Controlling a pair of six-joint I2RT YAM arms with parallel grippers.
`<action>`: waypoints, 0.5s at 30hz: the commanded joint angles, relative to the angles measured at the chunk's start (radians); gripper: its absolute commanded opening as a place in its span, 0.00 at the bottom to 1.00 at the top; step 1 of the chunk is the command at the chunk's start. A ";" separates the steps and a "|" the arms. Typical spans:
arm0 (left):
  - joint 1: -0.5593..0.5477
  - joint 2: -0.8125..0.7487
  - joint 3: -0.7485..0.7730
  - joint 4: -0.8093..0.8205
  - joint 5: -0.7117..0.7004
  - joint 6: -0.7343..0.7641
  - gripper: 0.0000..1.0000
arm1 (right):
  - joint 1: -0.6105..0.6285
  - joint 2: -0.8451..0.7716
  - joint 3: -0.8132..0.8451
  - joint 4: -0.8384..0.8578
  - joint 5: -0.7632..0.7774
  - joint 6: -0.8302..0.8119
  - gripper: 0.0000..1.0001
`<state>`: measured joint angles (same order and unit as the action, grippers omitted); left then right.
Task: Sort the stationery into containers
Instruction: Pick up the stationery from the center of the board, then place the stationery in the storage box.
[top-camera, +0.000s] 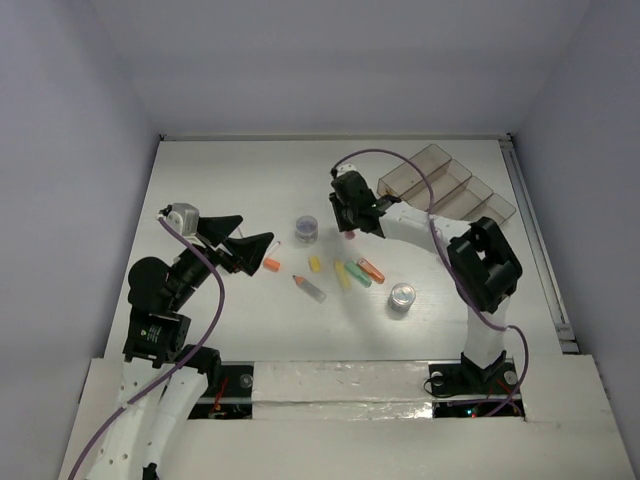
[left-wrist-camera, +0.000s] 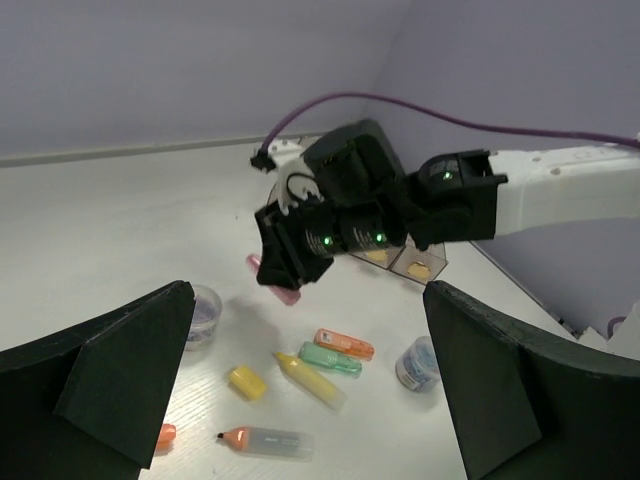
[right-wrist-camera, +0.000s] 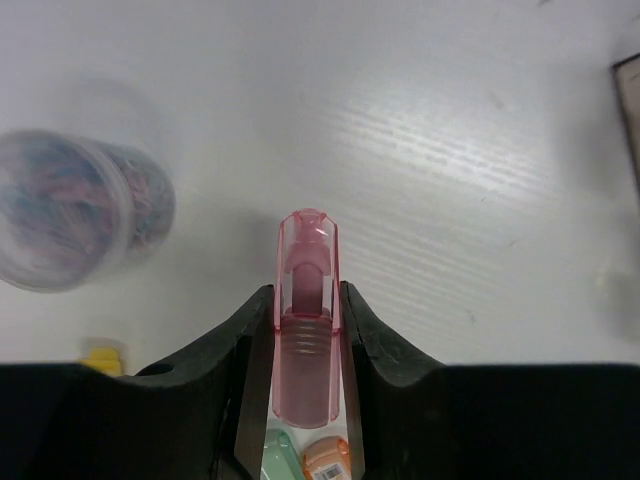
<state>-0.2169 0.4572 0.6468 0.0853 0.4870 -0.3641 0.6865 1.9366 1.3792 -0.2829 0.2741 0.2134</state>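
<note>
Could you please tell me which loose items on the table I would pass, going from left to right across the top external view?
small orange piece → white pen → yellow marker → orange marker → round tin

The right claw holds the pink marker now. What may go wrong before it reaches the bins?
1. The pink marker sticks out well past the fingertips of the right claw, so it may pivot or slip during the move.
2. The bins are narrow; a marker not lined up with one may catch a rim.
3. The purple cable loops in front of the bins in the top view and might snag them.
</note>
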 joint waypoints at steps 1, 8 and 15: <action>-0.006 -0.002 -0.001 0.053 0.050 0.021 0.99 | -0.042 -0.096 0.081 0.054 0.054 -0.031 0.11; -0.006 0.003 -0.001 0.051 0.041 0.025 0.99 | -0.226 -0.151 0.121 0.109 -0.050 -0.019 0.11; -0.006 -0.002 0.004 0.042 0.024 0.028 0.99 | -0.404 -0.055 0.230 0.126 -0.088 0.038 0.11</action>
<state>-0.2169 0.4572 0.6468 0.0853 0.5076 -0.3511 0.3218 1.8389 1.5501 -0.2066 0.2218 0.2153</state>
